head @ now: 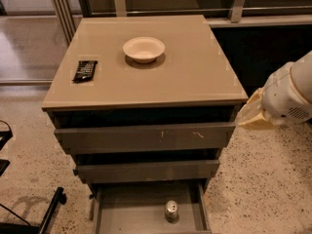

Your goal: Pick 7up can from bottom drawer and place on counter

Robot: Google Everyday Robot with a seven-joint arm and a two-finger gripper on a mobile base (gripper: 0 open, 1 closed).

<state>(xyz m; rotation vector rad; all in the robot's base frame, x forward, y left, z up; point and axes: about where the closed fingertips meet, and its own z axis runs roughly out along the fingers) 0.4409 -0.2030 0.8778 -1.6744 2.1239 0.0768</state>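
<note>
The 7up can (171, 211) stands upright in the open bottom drawer (122, 213), near its front middle, showing its silver top. The counter (195, 77) is the tan top of the grey cabinet. My gripper (253, 115) is at the end of the white arm (292, 94) at the right, beside the cabinet's right edge at top-drawer height. It is well above and to the right of the can and touches nothing.
A cream bowl (144, 48) sits at the back middle of the counter. A black packet (85, 70) lies at its left side. The top drawer (146, 138) and middle drawer (146, 171) stand slightly out. A black stand leg (51, 213) is on the floor at left.
</note>
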